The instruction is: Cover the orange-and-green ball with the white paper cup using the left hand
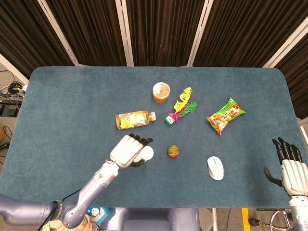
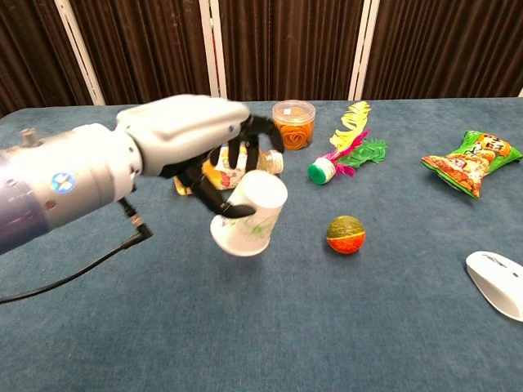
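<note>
My left hand [image 2: 196, 143] grips the white paper cup [image 2: 251, 212] and holds it off the table, mouth down and tilted. In the head view the left hand [image 1: 129, 150] hides most of the cup [image 1: 147, 154]. The orange-and-green ball [image 2: 346, 234] lies on the blue cloth to the right of the cup, apart from it; the head view shows the ball [image 1: 173, 151] just right of the hand. My right hand [image 1: 288, 165] is at the table's near right edge, fingers apart and holding nothing.
A juice bottle [image 1: 135, 119] lies behind the left hand. An orange-filled jar [image 1: 161, 92], a feather shuttlecock [image 1: 180, 108] and a snack bag [image 1: 225, 115] lie farther back. A white mouse [image 1: 215, 168] sits right of the ball.
</note>
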`<state>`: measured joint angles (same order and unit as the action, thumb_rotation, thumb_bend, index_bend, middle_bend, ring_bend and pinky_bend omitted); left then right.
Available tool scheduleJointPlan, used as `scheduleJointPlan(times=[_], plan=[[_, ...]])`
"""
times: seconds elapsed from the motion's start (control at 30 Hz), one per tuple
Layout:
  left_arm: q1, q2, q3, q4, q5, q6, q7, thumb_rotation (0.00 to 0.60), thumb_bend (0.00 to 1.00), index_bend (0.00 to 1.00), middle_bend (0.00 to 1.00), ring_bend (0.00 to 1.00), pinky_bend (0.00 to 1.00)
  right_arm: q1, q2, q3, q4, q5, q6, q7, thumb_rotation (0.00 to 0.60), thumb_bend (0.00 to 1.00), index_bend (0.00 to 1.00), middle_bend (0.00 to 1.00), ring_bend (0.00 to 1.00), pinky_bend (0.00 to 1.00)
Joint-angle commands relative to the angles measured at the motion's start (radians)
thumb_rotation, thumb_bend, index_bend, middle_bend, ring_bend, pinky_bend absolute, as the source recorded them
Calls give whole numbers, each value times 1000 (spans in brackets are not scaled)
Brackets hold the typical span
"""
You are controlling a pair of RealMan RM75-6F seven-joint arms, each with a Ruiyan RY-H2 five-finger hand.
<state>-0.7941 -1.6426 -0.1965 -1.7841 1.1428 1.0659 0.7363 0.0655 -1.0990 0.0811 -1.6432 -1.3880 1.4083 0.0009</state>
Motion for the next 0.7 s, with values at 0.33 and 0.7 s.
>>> scheduleJointPlan(times=[0.33,0.7], plan=[[-145,-186,-141,173,-49,-5,-35,600,247,227,416,378,425,1,7,1,-5,8,-9,20,600,346,0,0,0,27],[-241,-340,-163,365,-48,-31,-86,600,247,227,415,378,424,-1,15,4,-4,18,-14,46,600,346,0,0,0,27]])
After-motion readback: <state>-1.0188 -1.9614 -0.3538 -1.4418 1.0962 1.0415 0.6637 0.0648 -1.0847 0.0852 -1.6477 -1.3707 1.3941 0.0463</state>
